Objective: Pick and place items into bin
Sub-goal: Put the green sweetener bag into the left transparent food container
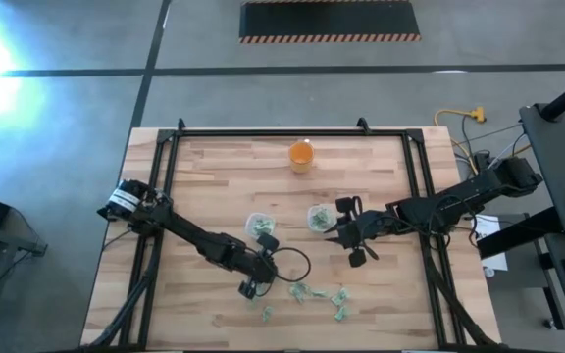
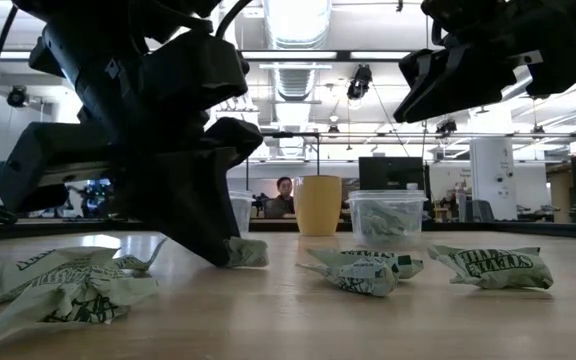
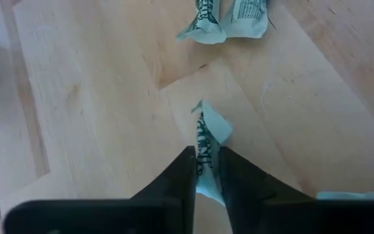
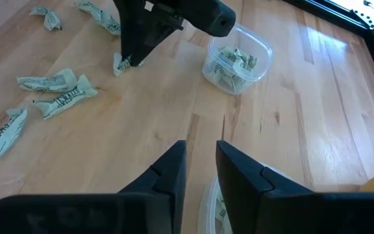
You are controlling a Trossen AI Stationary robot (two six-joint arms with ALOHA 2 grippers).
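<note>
Crumpled pale green item [image 2: 63, 285] lies nearest on the tabletop [image 1: 214, 176]; beyond, the left tool [image 3: 206, 170] pinches one wrapped piece [image 3: 208, 133], next to be lifted to a clear tub [image 4: 237, 60], while the right tool [image 4: 200, 166] hovers empty, fingers slightly parted.

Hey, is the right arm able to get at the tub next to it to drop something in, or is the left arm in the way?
Probably yes. The right gripper hangs just beside that tub, with bare table between. The left gripper is away, down on a packet on the table, so it shouldn't block.
</note>
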